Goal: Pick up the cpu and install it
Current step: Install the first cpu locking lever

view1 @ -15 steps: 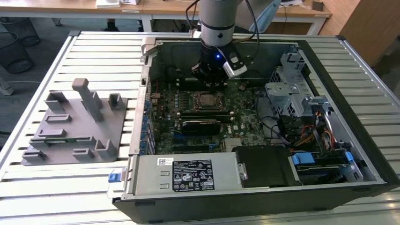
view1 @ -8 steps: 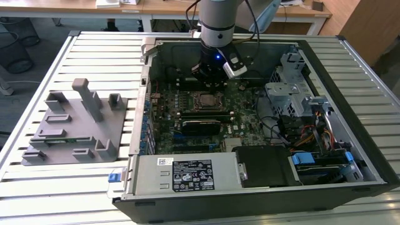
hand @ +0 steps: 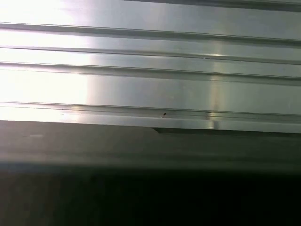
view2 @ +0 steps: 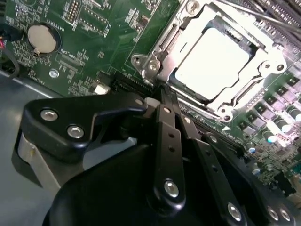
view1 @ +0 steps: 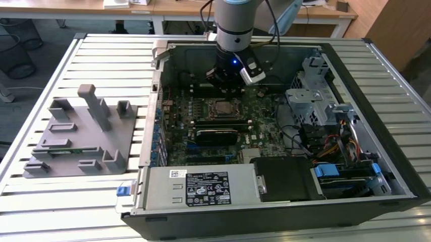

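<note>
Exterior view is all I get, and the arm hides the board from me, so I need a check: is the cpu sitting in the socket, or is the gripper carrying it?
Observer: In the second wrist view the cpu lies flat inside the metal socket frame, silver lid up.
Operator: And the gripper?
Observer: The gripper is shut with nothing between its fingertips. Its tip is just beside the corner of the socket frame, clear of the cpu.
</note>
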Motion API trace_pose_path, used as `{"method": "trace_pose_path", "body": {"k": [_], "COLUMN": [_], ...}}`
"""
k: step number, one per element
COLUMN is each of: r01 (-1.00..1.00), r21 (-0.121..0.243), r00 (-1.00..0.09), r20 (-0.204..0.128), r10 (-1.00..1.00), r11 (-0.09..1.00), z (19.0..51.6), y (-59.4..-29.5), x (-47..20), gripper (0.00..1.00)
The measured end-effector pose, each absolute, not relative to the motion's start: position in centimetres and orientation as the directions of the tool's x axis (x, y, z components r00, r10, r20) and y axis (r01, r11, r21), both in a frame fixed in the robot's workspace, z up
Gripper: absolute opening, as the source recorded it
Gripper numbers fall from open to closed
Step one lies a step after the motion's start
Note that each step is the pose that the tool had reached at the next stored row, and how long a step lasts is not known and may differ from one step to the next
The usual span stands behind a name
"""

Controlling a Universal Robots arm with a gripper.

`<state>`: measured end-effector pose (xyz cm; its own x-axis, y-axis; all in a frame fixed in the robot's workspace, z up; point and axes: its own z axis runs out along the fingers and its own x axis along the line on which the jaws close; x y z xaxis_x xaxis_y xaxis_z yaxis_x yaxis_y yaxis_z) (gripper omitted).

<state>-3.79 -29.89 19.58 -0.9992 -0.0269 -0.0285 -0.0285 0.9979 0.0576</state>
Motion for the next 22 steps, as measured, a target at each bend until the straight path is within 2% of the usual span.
{"method": "trace_pose_path", "body": {"k": [22], "r01": [-0.028], "r21": [0.056], "r00": [-0.999], "r20": [-0.027], "r10": [-0.027], "r11": [0.998], "z": [20.15], "y": [-30.65], "x": [-3.79], "gripper": [0.11]}}
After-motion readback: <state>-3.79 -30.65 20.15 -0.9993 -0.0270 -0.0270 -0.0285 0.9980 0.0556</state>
